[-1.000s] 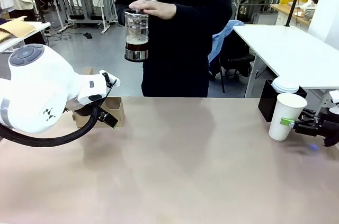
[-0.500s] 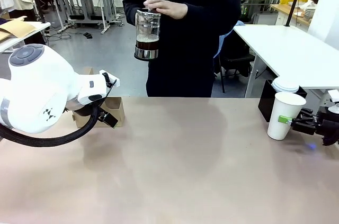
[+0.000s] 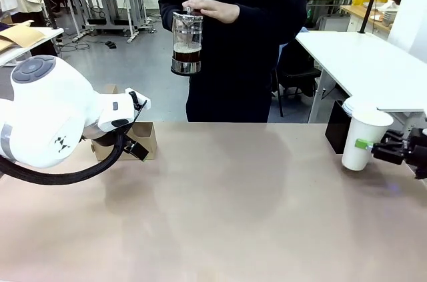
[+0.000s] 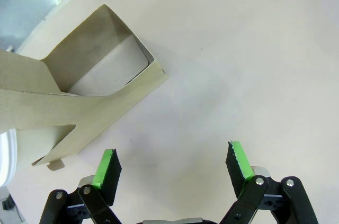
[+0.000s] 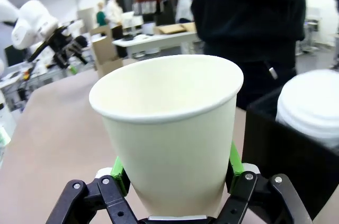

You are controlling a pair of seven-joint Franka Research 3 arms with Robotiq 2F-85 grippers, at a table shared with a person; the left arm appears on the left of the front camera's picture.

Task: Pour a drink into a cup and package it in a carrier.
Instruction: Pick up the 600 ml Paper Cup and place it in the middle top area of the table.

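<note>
My right gripper (image 3: 365, 145) is shut on a white paper cup (image 3: 362, 137) at the table's far right; the cup hangs slightly tilted just above the tabletop. In the right wrist view the empty cup (image 5: 169, 123) stands between the green pads (image 5: 121, 173). A person behind the table holds a glass press (image 3: 187, 41) with the dark brown drink (image 3: 187, 55) in its lower part. The brown cardboard carrier (image 3: 144, 137) sits at the far left, partly behind my left arm (image 3: 53, 115). My left gripper (image 4: 172, 161) hovers open beside the carrier (image 4: 79, 94), nothing between its fingers.
A black box (image 3: 337, 129) holding a stack of white lids (image 5: 312, 105) stands right behind the cup. The wide middle of the beige table (image 3: 220, 209) is bare. A white table (image 3: 360, 62) stands beyond the far right corner.
My right gripper has shut on the cup and lifted it a little, up and to the right. The person has shifted the press slightly to the right. My left arm has stayed still.
</note>
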